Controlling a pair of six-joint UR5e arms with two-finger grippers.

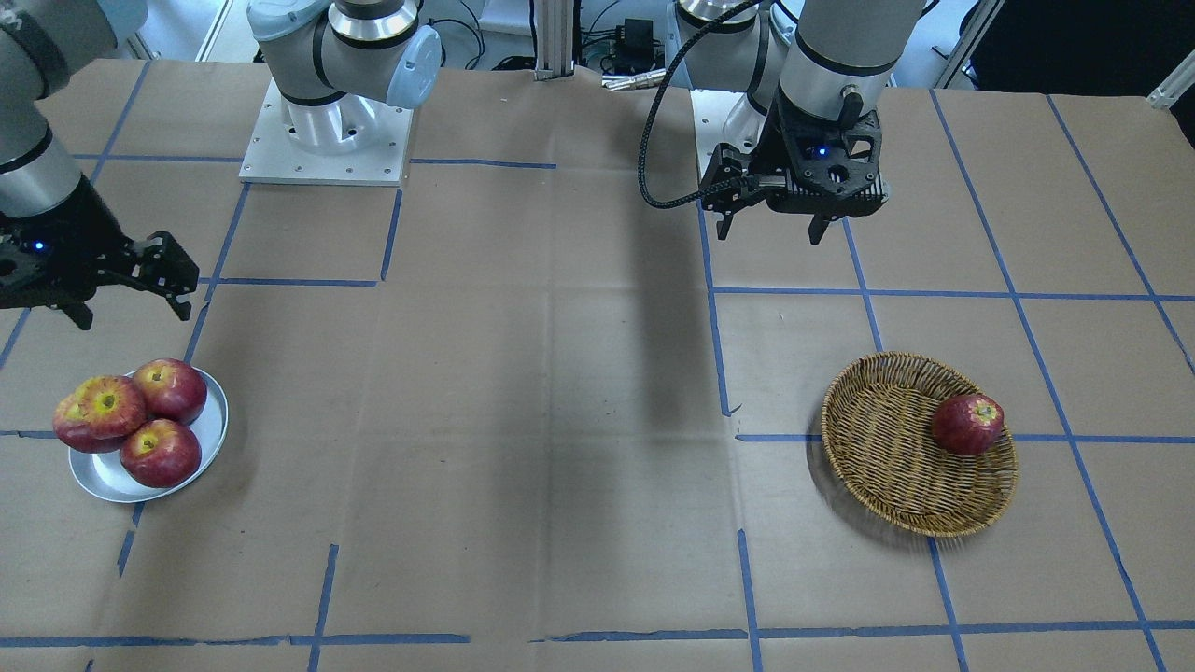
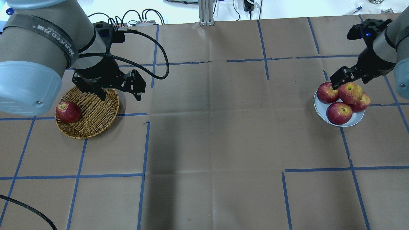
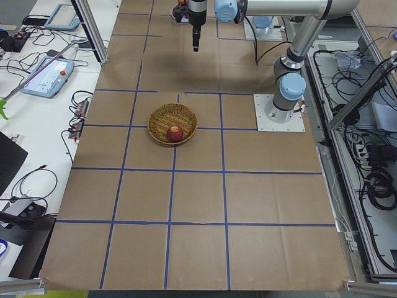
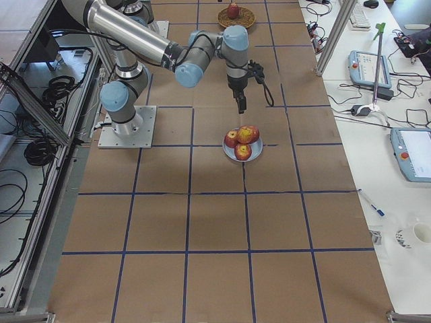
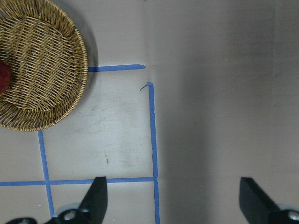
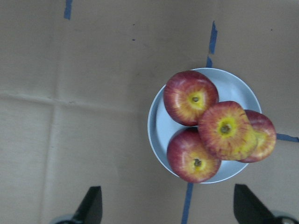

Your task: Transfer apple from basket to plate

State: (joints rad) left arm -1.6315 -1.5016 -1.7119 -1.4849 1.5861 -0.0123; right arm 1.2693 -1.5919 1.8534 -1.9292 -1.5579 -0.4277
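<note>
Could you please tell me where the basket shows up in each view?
Front-facing: basket lower right.
Overhead: basket middle left.
Exterior left: basket just above centre.
Exterior right: basket top edge, centre.
Left wrist: basket top-left corner, cropped.
Right wrist: not in view.
Shared landmark: the dark apple lying in it, showing in those five views.

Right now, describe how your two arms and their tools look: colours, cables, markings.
Both arms are silver-grey tubes with pale blue joint caps. The left arm wears a black band with white lettering, and a black braided cable loops down to its wrist. The right arm shows a black ring. The left tool and right tool are black and two-fingered, each with a small blue light.
</note>
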